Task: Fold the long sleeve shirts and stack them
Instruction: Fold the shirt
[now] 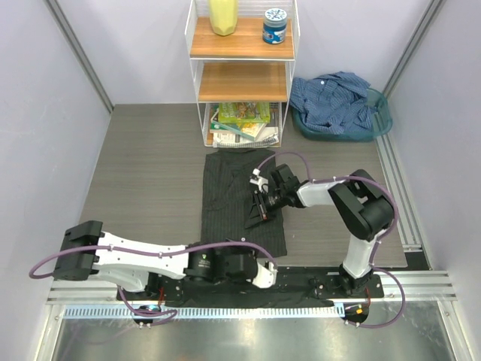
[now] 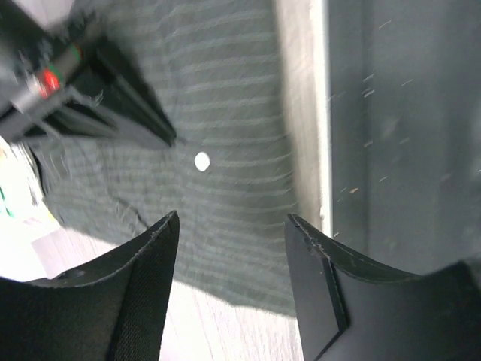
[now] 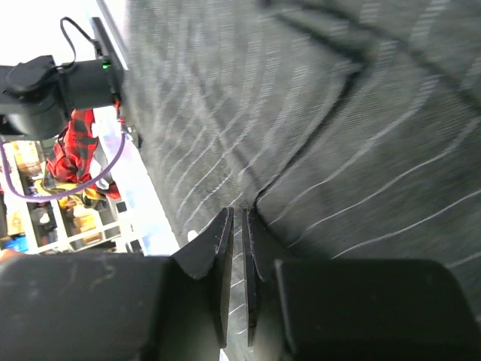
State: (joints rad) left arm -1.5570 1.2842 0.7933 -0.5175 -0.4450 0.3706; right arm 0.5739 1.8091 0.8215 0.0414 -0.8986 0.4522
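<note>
Well, my workspace is a grey wood-grain table [image 1: 143, 173] boxed in by plain pale walls left and right. A white wire shelf unit [image 1: 240, 79] with wooden boards stands against the back. It carries a yellow container [image 1: 223, 16] and a blue-lidded jar [image 1: 275, 26] on the top board, and a heap of books [image 1: 242, 124] at the bottom. Right of the shelves a teal basket [image 1: 379, 120] sits on the table with the blue shirt [image 1: 334, 98] crumpled inside it, well apart from my arms.

The charcoal pinstriped shirt [image 1: 229, 195] lies flat in the middle of the table as a long rectangle, its far end just in front of the shelf unit and its near end at the black base plate [image 1: 308, 280] my arms are bolted to.

My right gripper [image 1: 259, 210] is down on the shirt's right side. In the wrist view its fingers [image 3: 218, 248] are drawn almost together, with their tips at a raised crease of the striped cloth [image 3: 338, 113], nipping it.

My left gripper [image 1: 264, 272] hangs over the shirt's near edge. Its fingers [image 2: 150, 248] are spread, with striped cloth [image 2: 225, 113] and a white button [image 2: 201, 161] showing beyond them.
</note>
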